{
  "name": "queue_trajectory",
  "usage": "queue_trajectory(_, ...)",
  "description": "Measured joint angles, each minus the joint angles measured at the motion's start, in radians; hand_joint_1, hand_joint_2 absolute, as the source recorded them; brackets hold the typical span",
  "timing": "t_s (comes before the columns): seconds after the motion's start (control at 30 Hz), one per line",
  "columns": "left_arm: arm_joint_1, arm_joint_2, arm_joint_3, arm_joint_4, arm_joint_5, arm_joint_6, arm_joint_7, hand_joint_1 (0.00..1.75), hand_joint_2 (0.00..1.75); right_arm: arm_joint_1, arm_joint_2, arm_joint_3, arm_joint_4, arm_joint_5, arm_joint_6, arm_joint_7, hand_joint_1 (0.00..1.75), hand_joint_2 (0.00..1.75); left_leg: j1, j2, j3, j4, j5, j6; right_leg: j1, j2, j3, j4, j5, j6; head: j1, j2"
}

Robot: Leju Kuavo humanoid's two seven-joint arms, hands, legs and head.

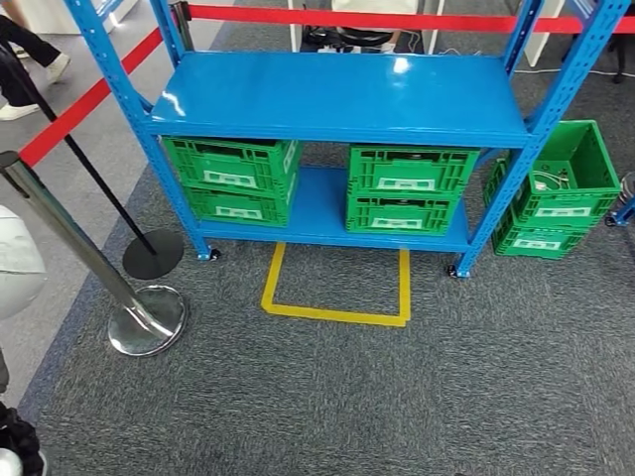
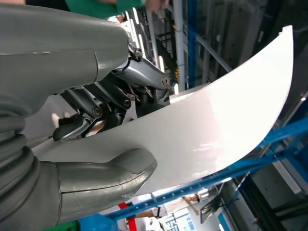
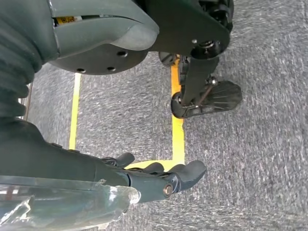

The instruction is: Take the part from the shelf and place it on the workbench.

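Observation:
A long, curved white part (image 2: 218, 120) lies in my left hand (image 2: 109, 139). The thick thumb presses one face and the dark fingers (image 2: 91, 108) clamp the other. At the left edge of the head view a rounded white piece (image 1: 15, 263) shows, likely an end of that part. The blue shelf (image 1: 337, 94) stands ahead, its upper board bare. My right hand (image 3: 160, 180) hangs over the grey carpet with its fingers stretched out and nothing in them.
Green crates (image 1: 232, 178) (image 1: 404, 188) sit on the lower board, and two more (image 1: 558, 188) stand stacked at the right of the shelf. A yellow tape square (image 1: 337, 293) marks the carpet before the shelf. Stanchions (image 1: 142, 317) with red belts stand at the left.

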Motion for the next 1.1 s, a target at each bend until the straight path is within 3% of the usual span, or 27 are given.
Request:
queue_trajectory(0.07,-0.001,0.0,0.0,0.0,0.008,-0.015,0.0,1.75,1.75,0.001,0.0,0.0,0.0,0.0,-0.004,0.002,0.0,1.75,-0.005,0.049,0.072,-0.136,0.047,0.006,0.006,-0.021,0.003,0.003,-0.003,0.008,-0.001,0.0)
queue_trajectory(0.1,-0.002,0.0,0.0,0.001,0.014,-0.021,-0.002,1.75,1.75,0.001,0.0,0.0,0.0,0.0,-0.006,0.004,0.0,1.75,-0.008,0.065,0.091,-0.175,0.056,0.012,0.009,-0.031,0.004,0.004,-0.004,0.013,0.0,0.0)
queue_trajectory(0.13,-0.001,-0.001,0.003,0.002,0.021,-0.027,-0.007,1.75,1.75,0.002,-0.001,-0.001,0.0,-0.001,-0.009,0.007,0.0,1.75,-0.012,0.069,0.094,-0.19,0.055,0.018,0.012,-0.042,0.005,0.004,-0.005,0.019,0.0,0.0)
queue_trajectory(0.2,0.002,-0.002,0.013,0.005,0.041,-0.034,-0.022,1.75,1.75,0.002,-0.001,-0.004,0.0,-0.005,-0.015,0.024,0.0,1.75,-0.012,0.042,0.088,-0.191,0.059,0.034,0.01,-0.058,0.006,0.002,-0.007,0.029,0.0,0.0)
queue_trajectory(0.27,0.004,-0.003,0.027,0.005,0.059,-0.039,-0.035,1.75,1.75,0.002,-0.001,-0.009,0.0,-0.008,-0.019,0.052,0.0,1.75,-0.008,0.018,0.085,-0.193,0.065,0.047,0.006,-0.014,-0.01,0.041,-0.038,0.041,0.004,0.0)
queue_trajectory(0.33,0.004,-0.006,0.037,0.005,0.07,-0.044,-0.042,1.75,1.75,0.006,-0.001,-0.014,0.0,-0.01,-0.021,0.074,0.0,1.75,-0.006,-0.006,0.082,-0.193,0.068,0.055,0.005,0.052,-0.063,0.164,-0.106,0.045,0.009,0.0)
queue_trajectory(0.4,0.004,-0.009,0.044,0.005,0.074,-0.048,-0.044,1.75,1.75,0.013,-0.001,-0.018,0.0,-0.011,-0.022,0.084,0.0,1.75,-0.009,-0.036,0.079,-0.193,0.07,0.059,0.006,0.07,-0.122,0.289,-0.152,0.042,0.01,0.0)
queue_trajectory(0.43,0.005,-0.01,0.047,0.005,0.075,-0.048,-0.045,1.75,1.75,0.016,-0.001,-0.02,0.0,-0.011,-0.023,0.086,0.0,1.75,-0.01,-0.052,0.079,-0.193,0.07,0.059,0.007,0.072,-0.131,0.305,-0.147,0.04,0.01,0.0)
queue_trajectory(0.47,0.005,-0.01,0.049,0.005,0.076,-0.049,-0.045,1.75,1.75,0.017,-0.001,-0.021,0.0,-0.011,-0.024,0.088,0.0,1.75,-0.011,-0.069,0.079,-0.193,0.071,0.059,0.007,0.076,-0.12,0.277,-0.121,0.036,0.009,0.0)
queue_trajectory(0.5,0.005,-0.011,0.052,0.005,0.076,-0.048,-0.045,1.75,1.75,0.017,-0.001,-0.022,0.0,-0.011,-0.024,0.09,0.0,1.75,-0.011,-0.085,0.08,-0.192,0.072,0.058,0.008,0.085,-0.091,0.214,-0.083,0.031,0.01,0.0)
queue_trajectory(0.57,0.005,-0.012,0.058,0.005,0.078,-0.047,-0.045,1.75,1.75,0.015,-0.001,-0.023,0.0,-0.012,-0.023,0.093,0.0,1.75,-0.011,-0.113,0.079,-0.19,0.074,0.053,0.003,0.138,-0.025,0.071,-0.025,0.023,0.009,0.0)
queue_trajectory(0.63,0.006,-0.016,0.069,0.005,0.083,-0.039,-0.043,1.75,1.75,0.014,-0.001,-0.024,0.0,-0.016,-0.019,0.089,0.0,1.75,-0.007,-0.137,0.07,-0.188,0.078,0.042,0.001,0.177,0.005,0.011,-0.015,0.02,0.008,0.0)
queue_trajectory(0.7,0.009,-0.022,0.084,0.005,0.085,-0.026,-0.038,1.75,1.75,0.013,0.0,-0.025,0.0,-0.021,-0.013,0.076,0.0,1.75,-0.001,-0.157,0.059,-0.188,0.084,0.028,0.004,0.16,0.009,0.008,-0.013,0.014,0.009,0.0)
queue_trajectory(0.73,0.011,-0.025,0.092,0.005,0.086,-0.017,-0.037,1.75,1.75,0.012,0.001,-0.025,0.0,-0.022,-0.01,0.066,0.0,1.75,-0.001,-0.143,0.054,-0.183,0.08,0.022,0.004,0.146,0.009,0.005,-0.011,0.009,0.007,0.0)
queue_trajectory(0.77,0.011,-0.027,0.1,0.005,0.091,-0.01,-0.037,1.75,1.75,0.01,0.002,-0.025,0.0,-0.021,-0.006,0.054,0.0,1.75,-0.003,-0.115,0.043,-0.162,0.066,0.017,0.003,0.131,0.01,0.002,-0.008,0.002,0.003,0.0)
queue_trajectory(0.83,0.008,-0.033,0.115,0.005,0.109,0.006,-0.046,1.75,1.75,0.008,0.003,-0.026,-0.001,-0.015,0.001,0.036,0.0,1.75,-0.005,-0.045,-0.008,-0.058,0.007,0.007,0.002,0.098,0.011,-0.002,-0.007,-0.007,-0.003,0.0)
queue_trajectory(0.9,0.009,-0.04,0.128,0.005,0.116,0.028,-0.062,1.75,1.75,0.008,0.003,-0.026,-0.001,-0.007,0.006,0.027,0.0,1.75,-0.003,-0.021,-0.071,0.072,-0.047,-0.001,0.003,0.063,0.011,-0.002,-0.009,-0.01,-0.005,0.0)
queue_trajectory(0.93,0.01,-0.043,0.133,0.005,0.11,0.043,-0.068,1.75,1.75,0.008,0.003,-0.026,-0.001,-0.004,0.007,0.025,0.0,1.75,-0.001,-0.018,-0.084,0.101,-0.049,-0.003,0.003,0.046,0.011,-0.002,-0.01,-0.01,-0.005,0.0)
queue_trajectory(0.97,0.012,-0.046,0.136,0.005,0.103,0.058,-0.072,1.75,1.75,0.007,0.003,-0.026,-0.001,-0.001,0.008,0.026,0.0,1.75,0.0,-0.015,-0.077,0.089,-0.032,-0.005,0.003,0.03,0.012,-0.001,-0.012,-0.009,-0.005,0.0)
queue_trajectory(1.0,0.013,-0.048,0.138,0.004,0.096,0.07,-0.074,1.75,1.75,0.005,0.003,-0.026,-0.001,0.001,0.009,0.028,0.0,1.75,0.001,-0.007,-0.049,0.038,-0.002,-0.006,0.002,0.014,0.014,-0.001,-0.013,-0.006,-0.005,0.0)
queue_trajectory(1.07,0.014,-0.051,0.139,0.004,0.087,0.085,-0.076,1.75,1.75,0.001,0.002,-0.026,-0.001,0.003,0.01,0.033,0.0,1.75,0.0,0.043,0.031,-0.103,0.055,-0.004,0.006,-0.011,0.019,0.0,-0.019,0.003,-0.007,0.0)
queue_trajectory(1.1,0.014,-0.052,0.139,0.003,0.085,0.089,-0.077,1.75,1.75,-0.001,0.002,-0.026,-0.001,0.004,0.01,0.035,0.0,1.75,-0.002,0.062,0.059,-0.153,0.069,0.001,0.01,-0.021,0.021,0.001,-0.023,0.008,-0.006,0.0)
